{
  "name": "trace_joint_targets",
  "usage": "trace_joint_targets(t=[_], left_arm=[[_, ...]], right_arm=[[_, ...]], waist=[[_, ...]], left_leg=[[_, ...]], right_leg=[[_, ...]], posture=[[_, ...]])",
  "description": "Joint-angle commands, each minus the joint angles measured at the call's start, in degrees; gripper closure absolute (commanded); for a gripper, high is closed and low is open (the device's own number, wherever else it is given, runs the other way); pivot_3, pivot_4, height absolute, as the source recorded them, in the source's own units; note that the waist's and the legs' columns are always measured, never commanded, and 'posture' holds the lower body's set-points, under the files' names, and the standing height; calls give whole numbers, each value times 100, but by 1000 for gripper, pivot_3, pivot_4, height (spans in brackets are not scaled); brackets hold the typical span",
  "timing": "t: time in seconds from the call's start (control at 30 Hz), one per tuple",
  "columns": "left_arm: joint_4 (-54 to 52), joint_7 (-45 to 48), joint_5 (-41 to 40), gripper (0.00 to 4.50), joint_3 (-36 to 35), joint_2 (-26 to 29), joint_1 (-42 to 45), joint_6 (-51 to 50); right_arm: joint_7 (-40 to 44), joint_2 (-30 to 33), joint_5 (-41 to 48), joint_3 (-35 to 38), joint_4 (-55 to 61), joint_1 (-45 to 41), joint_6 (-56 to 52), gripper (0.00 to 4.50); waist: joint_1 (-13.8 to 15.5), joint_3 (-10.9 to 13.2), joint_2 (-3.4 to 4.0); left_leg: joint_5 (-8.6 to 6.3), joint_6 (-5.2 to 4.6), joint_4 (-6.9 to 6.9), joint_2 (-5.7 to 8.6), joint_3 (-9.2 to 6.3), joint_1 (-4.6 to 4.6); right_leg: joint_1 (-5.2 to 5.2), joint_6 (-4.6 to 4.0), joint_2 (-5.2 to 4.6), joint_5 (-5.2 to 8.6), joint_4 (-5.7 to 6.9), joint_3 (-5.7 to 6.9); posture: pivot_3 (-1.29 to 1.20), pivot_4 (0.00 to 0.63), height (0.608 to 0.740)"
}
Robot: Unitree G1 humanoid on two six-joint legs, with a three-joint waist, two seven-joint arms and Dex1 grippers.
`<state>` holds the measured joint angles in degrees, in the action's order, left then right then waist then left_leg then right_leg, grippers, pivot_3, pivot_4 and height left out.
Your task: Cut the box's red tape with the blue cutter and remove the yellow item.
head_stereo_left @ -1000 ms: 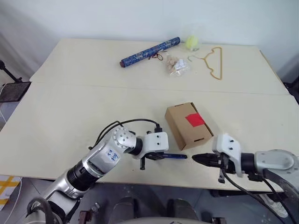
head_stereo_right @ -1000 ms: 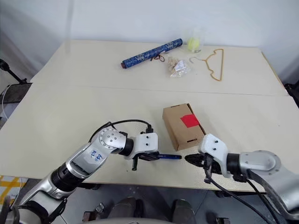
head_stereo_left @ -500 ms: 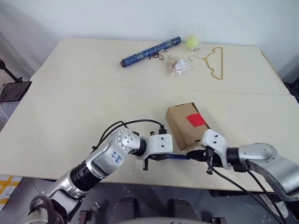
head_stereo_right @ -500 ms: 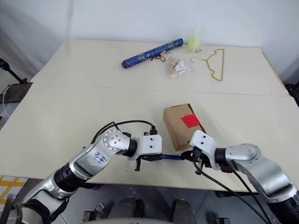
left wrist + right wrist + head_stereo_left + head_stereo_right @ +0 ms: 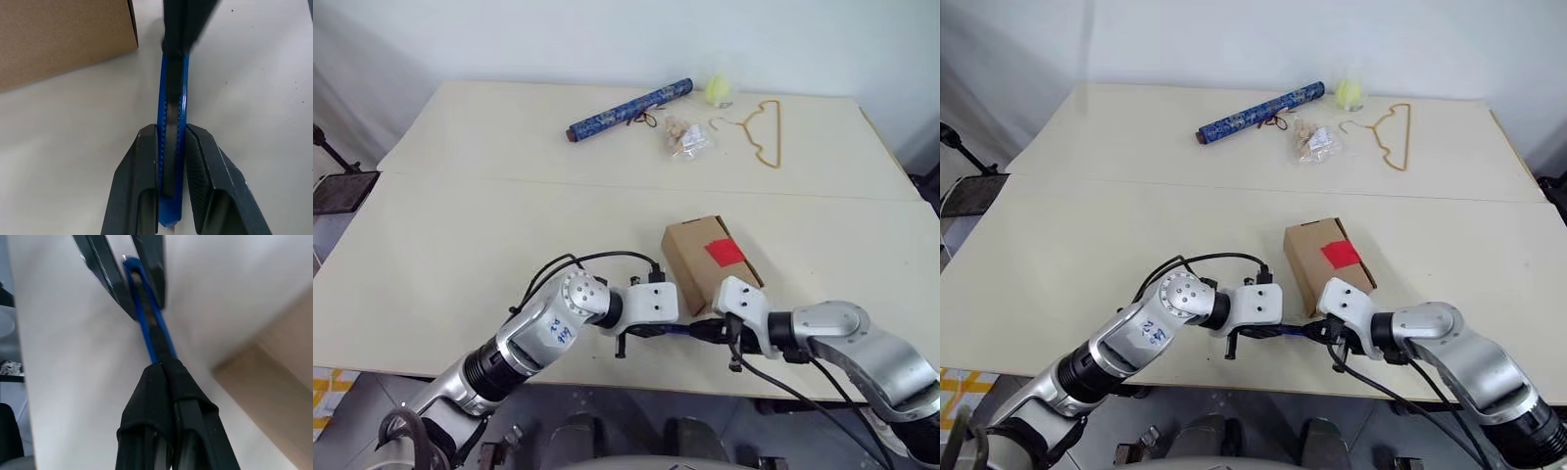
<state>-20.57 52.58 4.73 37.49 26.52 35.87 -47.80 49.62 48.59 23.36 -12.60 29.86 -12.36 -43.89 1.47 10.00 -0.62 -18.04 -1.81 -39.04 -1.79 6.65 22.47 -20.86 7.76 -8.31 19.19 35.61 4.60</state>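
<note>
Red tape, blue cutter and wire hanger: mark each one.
red tape point(image 5: 724, 252), left eye view, middle of the patch.
blue cutter point(image 5: 172, 105), left wrist view, mid-shaft.
wire hanger point(image 5: 771, 130), left eye view, long side wire.

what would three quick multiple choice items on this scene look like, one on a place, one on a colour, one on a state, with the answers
1. Where does the box stand?
A. at the table's far edge beside the hanger
B. on the near part of the table, just beyond the two grippers
C. on the floor

2. What colour is the tape on the box?
A. red
B. green
C. white

3. How does the left gripper stand?
A. wide open over bare table
B. shut on the blue cutter
C. shut on the box flap

Answers: 1 B, the eye views show the carton close behind both grippers. 2 A, a red patch sits on its top. 3 B, the left wrist view shows both fingers pressed on the blue cutter, whose other end meets the shut right gripper.
</note>
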Motion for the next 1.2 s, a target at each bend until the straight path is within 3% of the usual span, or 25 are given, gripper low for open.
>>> trace_joint_targets(t=[0.03, 0.4, 0.57, 0.67, 0.73, 0.83, 0.9, 1.03, 1.13, 1.2], left_arm=[[15, 2, -10, 4075, 223, -89, -9, -59], [-91, 6, -21, 4075, 240, -50, -63, -141], [-149, 22, -19, 4075, 199, 91, -165, 27], [-251, -64, -40, 4075, -59, 265, -395, 515], [-301, -245, -162, 4075, -555, 326, -729, 1520], [-365, -235, -369, 4075, -1040, 433, -1096, 2671], [-428, -152, -531, 4075, -1361, 542, -1275, 3373], [-358, -82, -708, 4075, -1712, 589, -1328, 4081], [-302, -99, -745, 4075, -1860, 550, -1255, 4347], [-306, -67, -730, 4075, -1856, 535, -1172, 4463]], right_arm=[[-24, -206, -34, -296, 75, -65, -104, 4443], [-148, -578, -105, -529, 210, -103, -210, 4443], [-35, -314, 206, 80, 463, 182, -302, 4443], [123, -193, 1240, 1177, 844, 456, -837, 4443], [-11, -132, 2615, 2262, 1008, 521, -1709, 4082], [-473, 36, 4062, 3227, 935, 501, -2441, 3220], [-1125, 515, 5324, 3676, 559, 417, -2946, 2532], [-2630, 2111, 8353, 3477, -263, 556, -2557, 1232], [-3115, 2756, 8964, 3085, -482, 494, -2247, 179], [-3482, 2756, 8964, 2654, -649, 258, -2033, 38]], waist=[[2, 0, 0], [1, 0, 0], [-2, 1, 1], [-7, 2, 2], [-18, 4, 6], [-27, 13, 11], [-22, 17, 18], [-13, 33, 52], [-14, 40, 49], [-16, 43, 44]], left_leg=[[0, -2, 0, 2, 0, 0], [-2, -6, 0, 7, -9, 0], [-4, -7, 1, 7, -17, 5], [-6, -8, 7, 6, -18, 6], [-6, -6, 12, 2, -23, 8], [-8, 2, 11, -17, -40, 14], [-4, 18, 11, -33, -61, 26], [2, 22, 14, -34, -72, 46], [3, 20, 12, -35, -73, 53], [3, 20, 6, -34, -71, 62]], right_leg=[[1, 0, -3, 0, 0, 1], [12, 3, -10, -1, -6, 20], [11, 3, -13, -2, -8, 29], [11, 4, -15, -2, -13, 37], [13, 5, -18, -3, -17, 43], [19, 6, -38, -4, -33, 36], [21, 6, -32, -4, -51, 45], [13, 4, -33, -4, -60, 57], [15, 5, -27, -4, -65, 75], [9, 9, -20, -6, -64, 108]], posture=[[0, 150, 740], [0, 150, 740], [0, 150, 740], [0, 150, 740], [0, 150, 740], [0, 150, 740], [0, 150, 740], [0, 150, 740], [0, 150, 740], [0, 150, 740]])
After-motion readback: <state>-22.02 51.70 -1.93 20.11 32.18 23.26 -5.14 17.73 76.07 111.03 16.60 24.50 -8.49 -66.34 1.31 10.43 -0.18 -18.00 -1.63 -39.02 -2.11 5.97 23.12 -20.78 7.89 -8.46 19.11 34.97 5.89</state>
